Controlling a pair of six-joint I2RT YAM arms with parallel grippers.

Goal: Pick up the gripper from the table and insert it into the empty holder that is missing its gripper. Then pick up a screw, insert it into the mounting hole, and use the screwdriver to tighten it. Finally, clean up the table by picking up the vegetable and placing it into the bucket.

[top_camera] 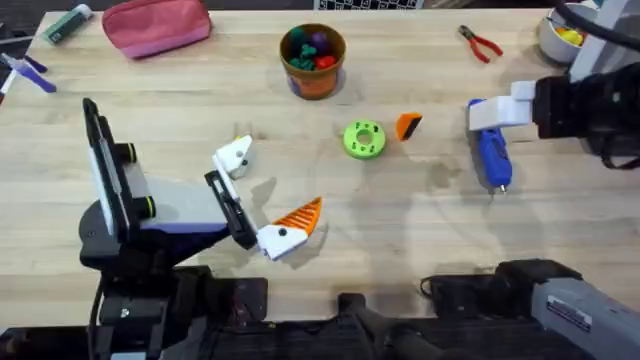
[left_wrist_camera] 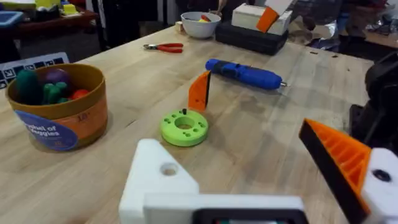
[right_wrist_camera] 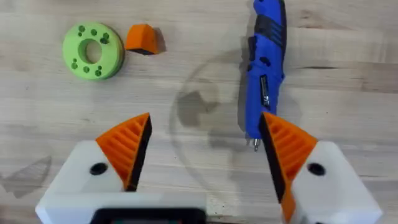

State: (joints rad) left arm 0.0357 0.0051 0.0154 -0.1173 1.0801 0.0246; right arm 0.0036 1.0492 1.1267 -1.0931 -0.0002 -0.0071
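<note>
The loose orange gripper (top_camera: 408, 126) (left_wrist_camera: 199, 91) (right_wrist_camera: 142, 38) stands on the table beside a green holed disc (top_camera: 363, 139) (right_wrist_camera: 93, 51). A small dark screw (left_wrist_camera: 184, 112) sticks up from the disc. My left gripper (top_camera: 262, 195) (left_wrist_camera: 249, 174) is open. One of its fingers is the bare white holder (top_camera: 233, 156) (left_wrist_camera: 158, 180), the other carries an orange pad (left_wrist_camera: 339, 158). Above the blue screwdriver (top_camera: 493, 155) (right_wrist_camera: 266, 62) my right gripper (top_camera: 503, 108) (right_wrist_camera: 205, 149) hangs open and holds nothing. The bucket (top_camera: 313, 62) (left_wrist_camera: 56, 106) holds toy vegetables. The loose vegetable is out of view.
Red-handled pliers (top_camera: 480, 43) (left_wrist_camera: 163, 47) lie at the back right, next to a white bowl (top_camera: 558, 38) (left_wrist_camera: 200, 23). A pink pouch (top_camera: 157, 25) and pens (top_camera: 25, 72) lie at the back left. The loose orange gripper stands between disc and screwdriver.
</note>
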